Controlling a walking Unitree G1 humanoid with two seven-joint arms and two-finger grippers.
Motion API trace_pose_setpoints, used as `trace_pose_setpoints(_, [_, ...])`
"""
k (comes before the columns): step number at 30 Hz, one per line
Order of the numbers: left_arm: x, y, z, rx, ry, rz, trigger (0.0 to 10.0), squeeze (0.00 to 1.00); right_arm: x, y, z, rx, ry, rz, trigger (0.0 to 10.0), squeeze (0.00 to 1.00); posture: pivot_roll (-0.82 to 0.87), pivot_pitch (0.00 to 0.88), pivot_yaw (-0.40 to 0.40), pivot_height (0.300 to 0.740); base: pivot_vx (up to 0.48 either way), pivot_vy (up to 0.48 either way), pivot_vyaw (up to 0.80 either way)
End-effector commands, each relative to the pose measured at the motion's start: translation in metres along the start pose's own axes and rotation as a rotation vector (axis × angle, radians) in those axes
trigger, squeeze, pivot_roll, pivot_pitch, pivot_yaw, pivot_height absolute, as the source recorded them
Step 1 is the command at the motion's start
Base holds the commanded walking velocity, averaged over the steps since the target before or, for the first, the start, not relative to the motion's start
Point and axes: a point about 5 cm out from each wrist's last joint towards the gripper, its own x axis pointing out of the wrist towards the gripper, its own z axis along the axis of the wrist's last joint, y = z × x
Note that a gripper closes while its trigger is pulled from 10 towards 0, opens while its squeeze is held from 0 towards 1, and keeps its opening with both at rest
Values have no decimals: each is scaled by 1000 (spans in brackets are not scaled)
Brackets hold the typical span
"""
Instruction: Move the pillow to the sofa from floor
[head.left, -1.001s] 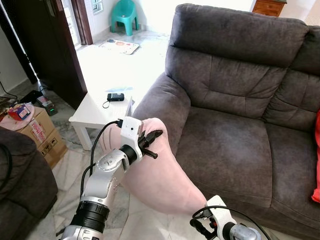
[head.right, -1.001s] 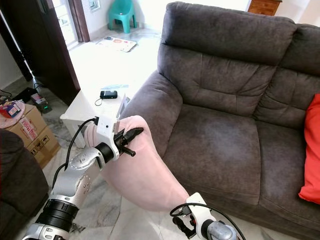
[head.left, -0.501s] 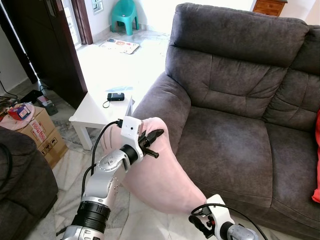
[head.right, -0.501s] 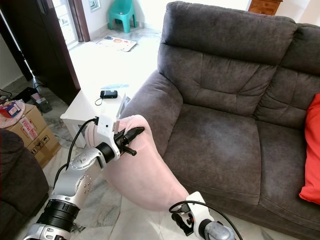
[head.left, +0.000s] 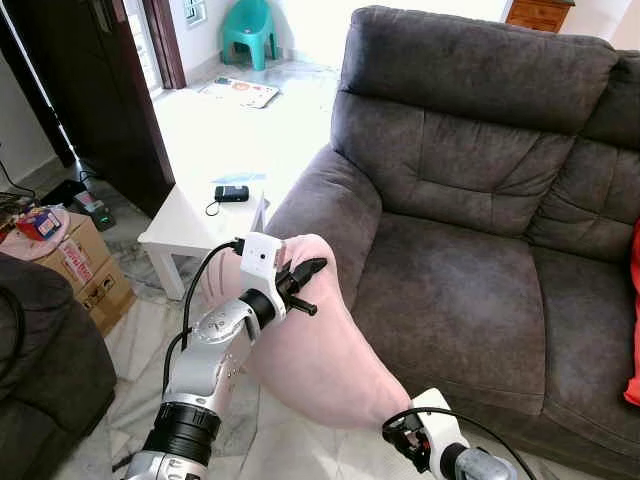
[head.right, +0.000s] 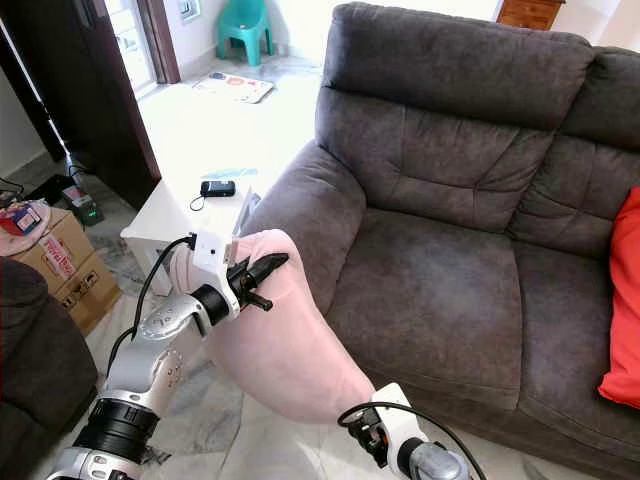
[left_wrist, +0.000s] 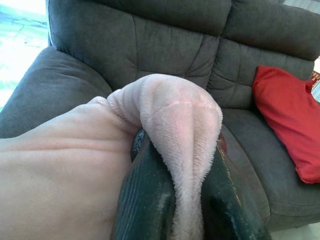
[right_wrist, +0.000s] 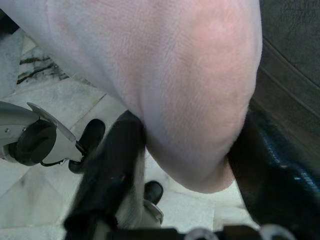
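Observation:
A pale pink pillow (head.left: 320, 350) hangs slantwise off the floor, against the front of the grey sofa (head.left: 460, 260) by its left armrest. My left gripper (head.left: 310, 285) is shut on the pillow's upper corner; in the left wrist view the plush fabric (left_wrist: 180, 115) bulges between the two black fingers (left_wrist: 147, 200). My right gripper (head.left: 402, 442) is at the pillow's lower end near the floor. In the right wrist view its fingers (right_wrist: 112, 165) press on both sides of the pillow's bottom corner (right_wrist: 195, 125).
A red cushion (head.right: 625, 300) lies on the sofa's right seat. A white side table (head.left: 190, 225) with a black device (head.left: 231, 194) stands left of the armrest. A cardboard box (head.left: 85, 265) and a dark armchair (head.left: 40, 350) are at my left. Marble floor lies below.
The right gripper has shifted slightly under the pillow's lower corner. The left gripper and the pillow's top have hardly moved.

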Motion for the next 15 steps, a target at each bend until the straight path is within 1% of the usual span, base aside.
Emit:
trace_pose_setpoints(1, [8, -11, 30, 31, -125, -66, 10000, 0, -1, -1, 0, -9, -1, 5, 0, 0, 128, 0, -72, 740, 0, 0, 0])
trace_pose_setpoints(3, [8, -11, 28, 42, -116, -67, 10000, 0, -1, -1, 0, -15, -1, 2, 0, 0, 126, 0, -69, 740, 0, 0, 0])
trace_pose_setpoints(5, [8, -10, 26, 52, -107, -65, 10000, 0, -1, -3, 2, 1, -18, -6, 0, 0, 125, 0, -67, 740, 0, 0, 0])
trace_pose_setpoints(15, [3, -3, 23, 63, -95, -35, 10000, 0, -1, -4, 5, 0, -40, -14, 0, 0, 118, 0, -58, 740, 0, 0, 0])
